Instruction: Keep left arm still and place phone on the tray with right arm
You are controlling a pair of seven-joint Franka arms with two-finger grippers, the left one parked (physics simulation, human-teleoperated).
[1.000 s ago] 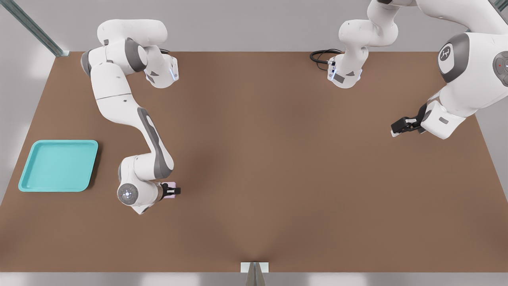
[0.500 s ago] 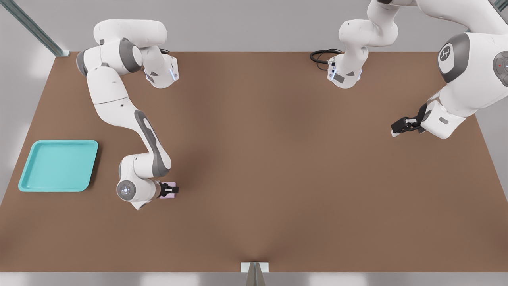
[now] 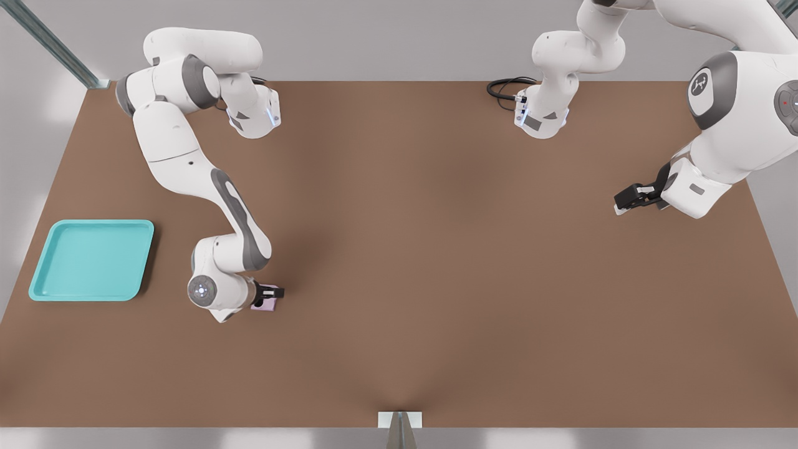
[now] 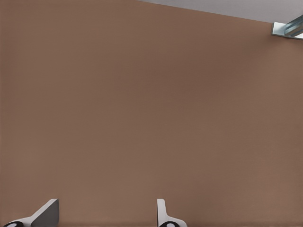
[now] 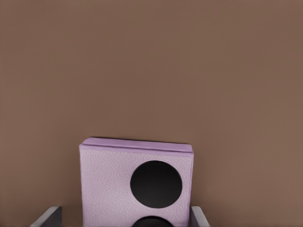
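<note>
1. Hand has its fingers flanking the phone, still open, low over the worktop.
2. Line up and close on the phone, confirm grip, then lift straight and carry it toward the tray at the front view's left.

Right arm: white jointed shell w/ long grey side panels, round grey wrist cap, black gripper.

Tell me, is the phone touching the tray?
Apart. In the front view the phone sits at the gripper, with bare table and the arm's wrist between it and the tray, which lies toward that view's left.
</note>
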